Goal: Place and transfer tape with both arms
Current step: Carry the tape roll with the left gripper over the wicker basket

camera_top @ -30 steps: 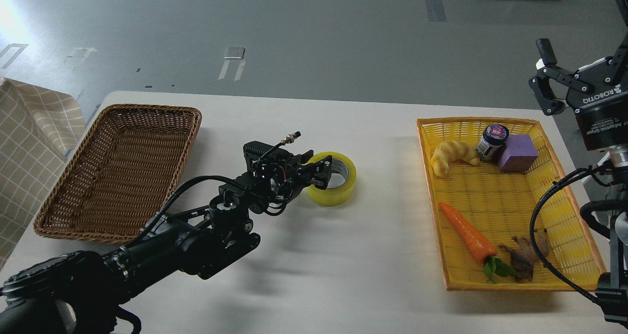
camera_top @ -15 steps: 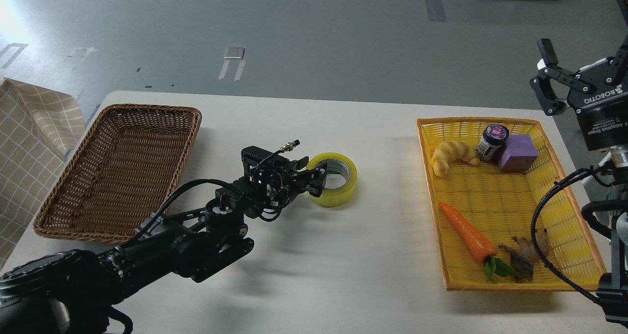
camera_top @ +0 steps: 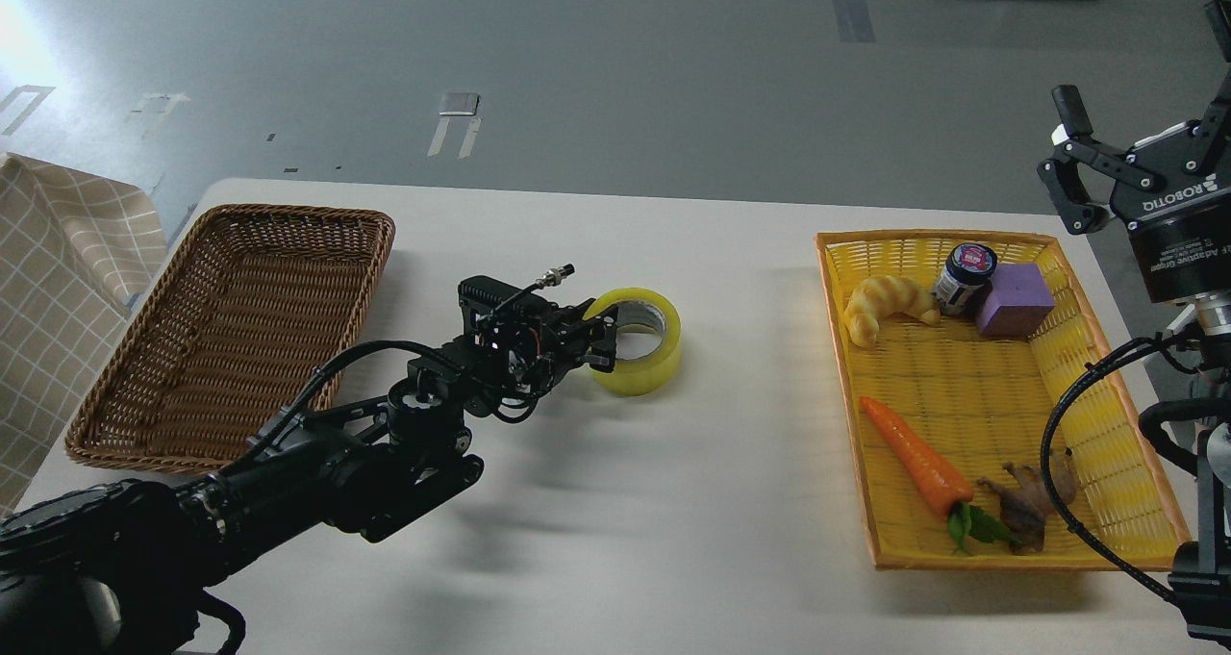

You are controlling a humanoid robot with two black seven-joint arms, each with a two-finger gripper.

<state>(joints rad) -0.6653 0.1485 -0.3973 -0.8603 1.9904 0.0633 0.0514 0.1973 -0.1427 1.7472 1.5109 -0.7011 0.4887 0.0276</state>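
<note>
The tape, a yellow roll with a grey-white core, is near the middle of the white table, tilted a little. My left gripper comes in from the lower left and is shut on the roll's left wall, one finger inside the core and one outside. My right gripper is open and empty, held high off the table's far right edge with its fingers pointing up.
An empty brown wicker basket stands at the left. A yellow basket at the right holds a croissant, a small jar, a purple block, a carrot and a brown toy. A checked cloth hangs at the far left.
My left gripper has closed on the tape's left wall and moved left, taking the roll with it. The right arm has barely moved.
</note>
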